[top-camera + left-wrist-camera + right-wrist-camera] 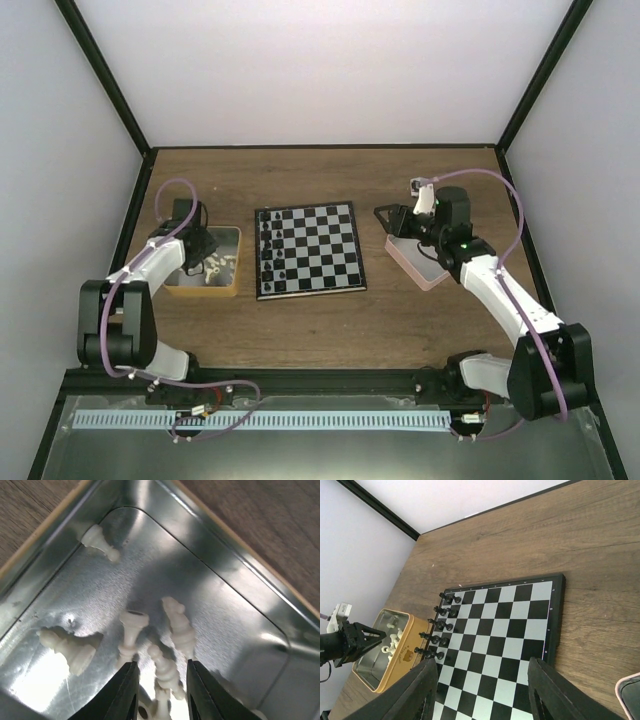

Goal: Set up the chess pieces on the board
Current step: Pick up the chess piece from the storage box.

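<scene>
Board [308,248]: laid flat mid-table, between the tin [165,570] and the pink tray [420,268].
Black pieces [439,625]: stood in two lines along the board edge nearest the tin. This side looks done.
White pieces [130,630]: none seen on the board; several are lying in the tin.
Left gripper [161,690]: lowered into the tin, jaws apart around one white piece, no pinch seen.
Right gripper [482,690]: spread wide, nothing held.
Left to do: the whole white side, so about half, it is judged.

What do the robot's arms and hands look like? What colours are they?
The left arm and right arm are white tubes joined by chunky black joints. A thin purple cable loops along each. The left hand and right hand each have two black fingers. A small green light glows on the right arm.
</scene>
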{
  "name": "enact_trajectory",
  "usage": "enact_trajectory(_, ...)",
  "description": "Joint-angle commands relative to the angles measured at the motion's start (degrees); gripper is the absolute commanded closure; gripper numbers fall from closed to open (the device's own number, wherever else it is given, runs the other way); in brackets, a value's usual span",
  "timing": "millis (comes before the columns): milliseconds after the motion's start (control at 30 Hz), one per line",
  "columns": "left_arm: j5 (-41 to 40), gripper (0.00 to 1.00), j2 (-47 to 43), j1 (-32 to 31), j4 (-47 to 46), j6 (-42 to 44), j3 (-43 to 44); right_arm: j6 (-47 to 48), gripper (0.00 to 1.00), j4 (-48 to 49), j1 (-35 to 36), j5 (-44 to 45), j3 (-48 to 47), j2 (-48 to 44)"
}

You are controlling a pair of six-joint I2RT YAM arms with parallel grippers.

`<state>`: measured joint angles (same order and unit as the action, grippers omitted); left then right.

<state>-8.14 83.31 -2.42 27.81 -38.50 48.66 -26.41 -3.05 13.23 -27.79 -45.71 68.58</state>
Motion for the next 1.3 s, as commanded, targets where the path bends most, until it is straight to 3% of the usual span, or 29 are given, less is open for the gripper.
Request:
enact_trajectory(0,0.53,0.71,2.82,2.02,-2.89,0.98,-0.19,0.2,0.5,2.46,0.77,0.48,-1.85,1.24)
enact_trajectory(500,0.79,0.7,9.56,4.9,-5.12,3.12,-0.05,0.48,0.51,1.73,1.1,0.77,-1.78,0.9)
enact_trajectory(700,1.76,0.85,9.33,5.22,-7.7,3.19,-1.49,0.25,0.51,0.97,1.16,1.34,-2.03,-0.4)
enact_trajectory(967,2.3,0.9,-0.75,5.23,-8.04,1.07,-3.38,-0.95,0.51,1.04,1.11,0.11,-0.46,-4.08)
enact_trajectory(1267,20.87,0.89,-17.63,4.08,-12.05,-11.21,-7.2,-5.45,0.52,5.04,6.54,-0.77,1.82,-4.9)
